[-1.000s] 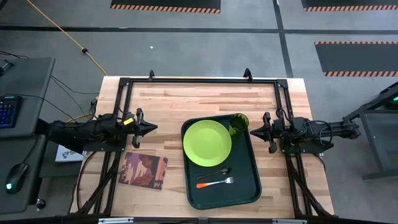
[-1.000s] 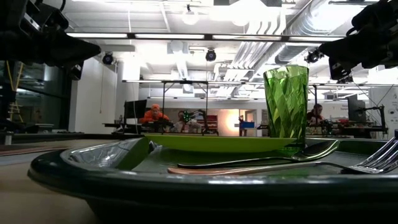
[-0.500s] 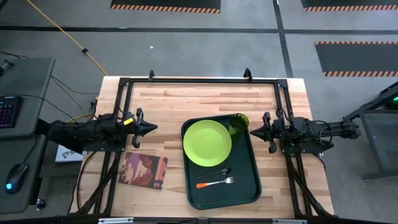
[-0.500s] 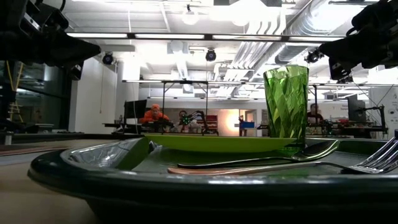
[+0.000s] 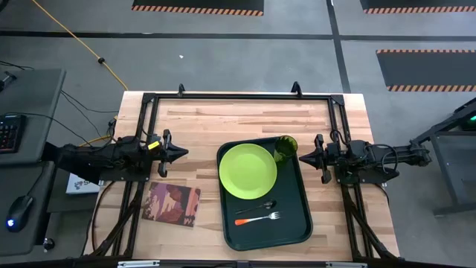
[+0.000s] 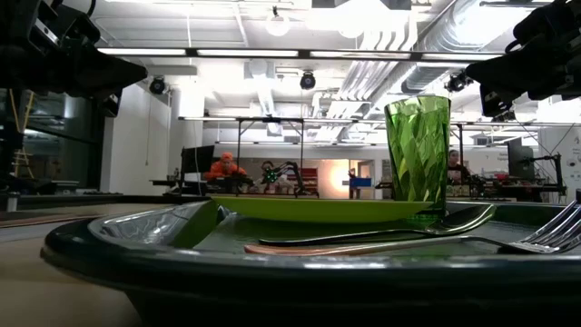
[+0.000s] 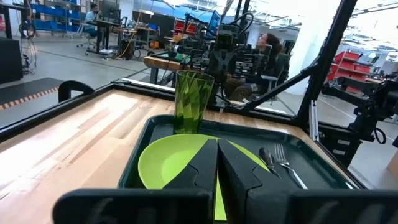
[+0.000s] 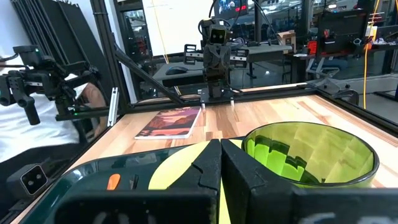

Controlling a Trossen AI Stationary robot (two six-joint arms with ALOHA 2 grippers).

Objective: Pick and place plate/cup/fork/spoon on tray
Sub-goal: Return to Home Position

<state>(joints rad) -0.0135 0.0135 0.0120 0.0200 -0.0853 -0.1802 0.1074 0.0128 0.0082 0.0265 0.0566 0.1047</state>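
- The left claw (image 5: pixel 183 153) hangs over the desk (image 5: pixel 201 119) to the left of the tray (image 5: pixel 297 223), pointing toward it; its two fingers (image 7: pixel 199 168) are pressed together and hold nothing.
- The right claw (image 5: pixel 301 157) hangs just right of the tray's far right corner, pointing left; its fingers (image 8: pixel 208 163) are also closed tight, with nothing between them.
- The cup (image 5: pixel 285 149) stands upright in the tray's far right corner, just beside the right claw's tip and apart from it.
- The plate (image 5: pixel 248 170) lies flat in the far half of the tray, its rim close to the cup.
- The spoon (image 5: pixel 260 206) lies in the near half of the tray, just beyond the plate's near edge, bowl toward the right.
- The fork (image 5: pixel 258 219) lies alongside the spoon on its near side, orange handle to the left and tines to the right.
- A reddish-brown patterned book (image 5: pixel 172 205) lies on the desk to the left of the tray, near the front left, well apart from both claws.
- In the low view, the cup (image 6: pixel 418 150) rises above the plate's edge (image 6: pixel 318 209).
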